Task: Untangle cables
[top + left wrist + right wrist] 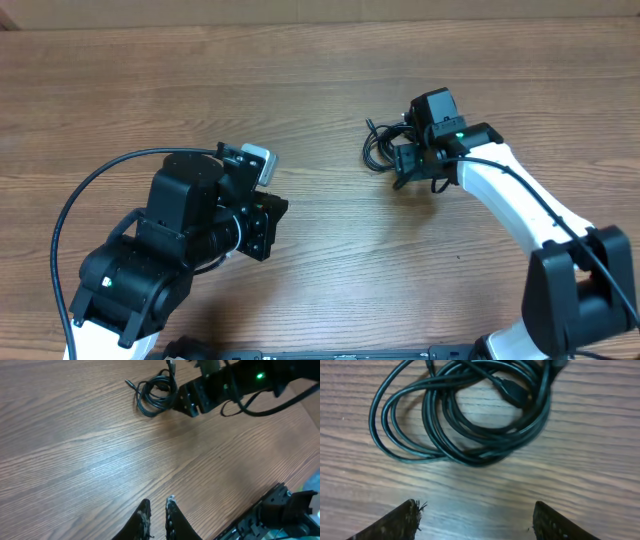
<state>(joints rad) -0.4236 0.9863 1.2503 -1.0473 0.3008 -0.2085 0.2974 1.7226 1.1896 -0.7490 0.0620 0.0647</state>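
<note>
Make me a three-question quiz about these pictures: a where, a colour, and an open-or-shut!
1. Where on the brown wooden table is the coiled bundle of thin black cables?
A. just ahead of the right gripper
B. far left corner
C. near edge

2. What colour is the small glowing light on the right arm?
A. red
B. green
C. blue

3. The right gripper's jaws are:
A. open, empty
B. shut on the cables
C. shut, empty

Answers: A, the right wrist view shows it there; B, it shines green; A, bare wood shows between them.
</note>
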